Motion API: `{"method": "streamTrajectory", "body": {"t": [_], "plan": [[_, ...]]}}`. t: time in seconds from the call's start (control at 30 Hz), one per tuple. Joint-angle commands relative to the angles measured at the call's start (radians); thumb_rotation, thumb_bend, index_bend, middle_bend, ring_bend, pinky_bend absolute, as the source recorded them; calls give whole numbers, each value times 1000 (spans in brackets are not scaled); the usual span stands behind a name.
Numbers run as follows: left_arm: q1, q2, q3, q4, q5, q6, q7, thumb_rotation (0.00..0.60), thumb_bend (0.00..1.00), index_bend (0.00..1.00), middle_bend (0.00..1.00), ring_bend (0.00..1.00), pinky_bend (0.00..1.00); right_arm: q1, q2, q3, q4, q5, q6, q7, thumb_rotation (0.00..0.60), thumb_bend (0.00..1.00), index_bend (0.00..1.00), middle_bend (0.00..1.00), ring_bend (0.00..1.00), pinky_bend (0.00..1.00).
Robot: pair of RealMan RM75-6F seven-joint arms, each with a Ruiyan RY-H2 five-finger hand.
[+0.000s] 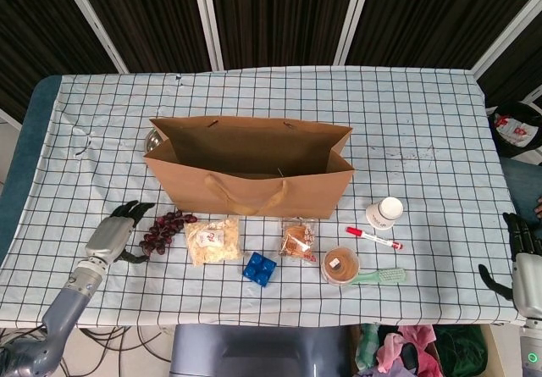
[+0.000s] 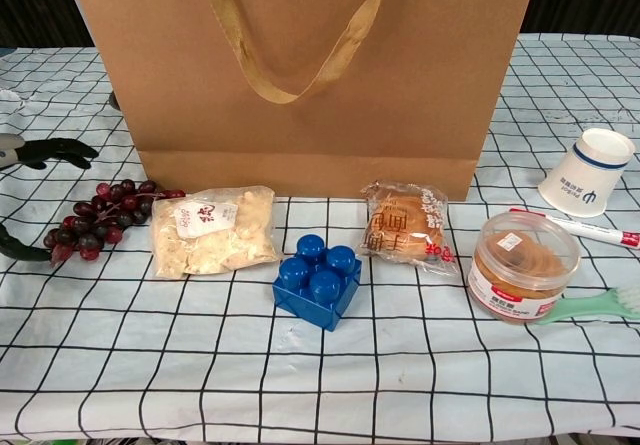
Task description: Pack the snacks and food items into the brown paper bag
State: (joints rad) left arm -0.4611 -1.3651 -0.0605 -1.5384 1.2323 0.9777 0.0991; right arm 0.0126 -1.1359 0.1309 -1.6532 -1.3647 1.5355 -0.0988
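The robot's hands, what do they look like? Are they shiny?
The left hand has a smooth silver-grey back and black fingers, on a grey arm. The right hand matches: black fingers above a pale grey wrist section that carries a small green light. They look more matte than shiny.

Table — checked cloth, bag, snacks.
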Motion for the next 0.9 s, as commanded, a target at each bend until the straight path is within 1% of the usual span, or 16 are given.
{"method": "streamTrajectory", "body": {"t": [0.03,0.17,0.3,0.4,0.6,0.73,0.83,0.9], "plan": [[-16,-17,-1,18,11,-24,-18,600,46,101,129,16,106,0,1,-1,-2,-3,-2,9,600,218,8,69,170,212],[-28,-44,-3,39,14,-24,4,600,87,111,143,37,114,0,4,-2,0,-3,-5,15,600,220,8,69,170,213],[-35,-64,-5,51,5,-30,18,600,152,136,181,79,141,0,5,-1,0,-2,-5,19,600,219,8,69,170,213],[-40,-79,-4,63,-1,-26,45,600,180,140,195,108,167,0,5,-1,0,-2,-6,22,600,220,8,69,170,213],[-40,-106,-8,83,-2,-7,62,600,198,150,209,119,173,0,6,-1,2,-5,-4,26,600,219,8,69,172,213],[-42,-111,1,94,-1,-13,72,600,205,165,230,138,190,0,6,-1,2,-5,-5,26,600,220,8,69,173,212],[-42,-115,4,105,-5,-7,96,600,226,189,269,185,246,0,6,-1,2,-6,-4,27,600,220,8,69,173,213],[-39,-122,4,110,4,9,100,600,265,227,326,244,315,-1,6,-1,2,-7,-3,28,600,219,8,69,173,213]]}}
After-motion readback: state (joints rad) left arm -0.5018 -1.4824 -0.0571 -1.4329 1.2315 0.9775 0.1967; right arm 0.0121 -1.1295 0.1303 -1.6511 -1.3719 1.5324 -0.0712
